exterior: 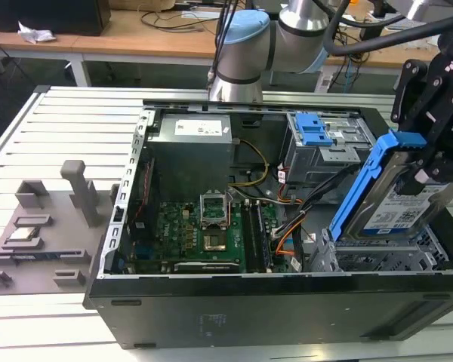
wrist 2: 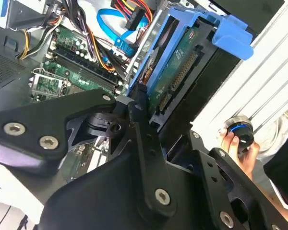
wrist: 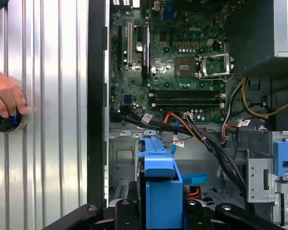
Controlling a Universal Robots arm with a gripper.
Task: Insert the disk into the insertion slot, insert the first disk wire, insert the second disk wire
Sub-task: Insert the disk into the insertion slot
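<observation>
The disk [exterior: 391, 210], a flat silver drive in a bright blue frame, stands tipped up just above the low silver metal cage [exterior: 377, 262]. The black gripper [exterior: 429, 167] is closed on its top end. I think putting it in is the step in hand; it goes down tipped up, as it is.

One arm [exterior: 241, 45] is carrying one gripper [exterior: 426, 162] and one disk [exterior: 385, 204]. One open computer case [exterior: 249, 309] is lying on one table [exterior: 30, 136], housing one green circuit board [exterior: 204, 234], one grey power supply [exterior: 192, 147] and two drive cages: one insertion slot [exterior: 385, 260] and one taller grey cage [exterior: 325, 147]. One light-blue second disk wire [wrist 2: 117, 42] is showing, and one person's hand [wrist: 5, 98] is showing beside the case.
</observation>
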